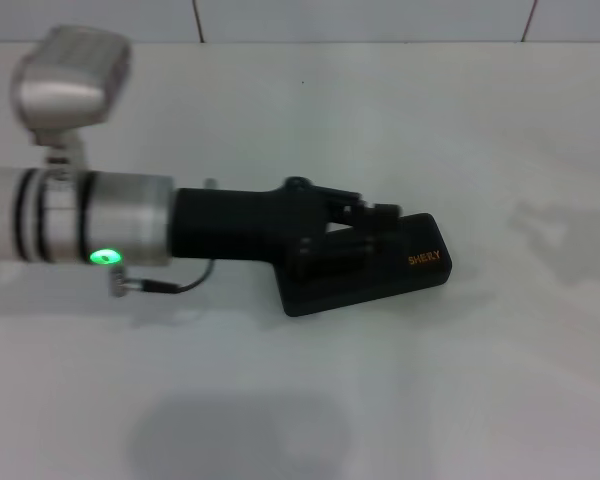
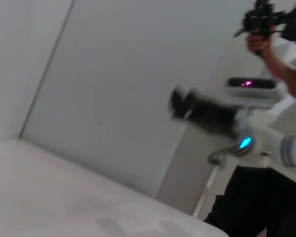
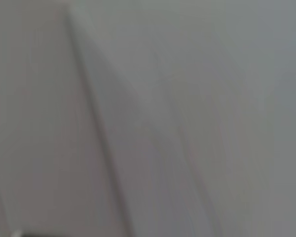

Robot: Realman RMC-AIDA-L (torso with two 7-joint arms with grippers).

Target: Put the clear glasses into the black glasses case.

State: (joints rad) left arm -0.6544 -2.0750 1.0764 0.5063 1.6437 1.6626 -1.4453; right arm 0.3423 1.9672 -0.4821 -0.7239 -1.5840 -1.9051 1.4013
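Lying closed on the white tabletop (image 1: 480, 380), the flat black rectangular glasses case (image 1: 380, 275) sat under the left gripper (image 1: 375, 212), its grip unreadable, the clear glasses unseen, so the step looked like moving well above the lid, withdrawal likely next.

Case: my black glasses case (image 1: 405, 270) is shut, lying flat on the white table, gold word on lid.
Glasses: I can't see them.
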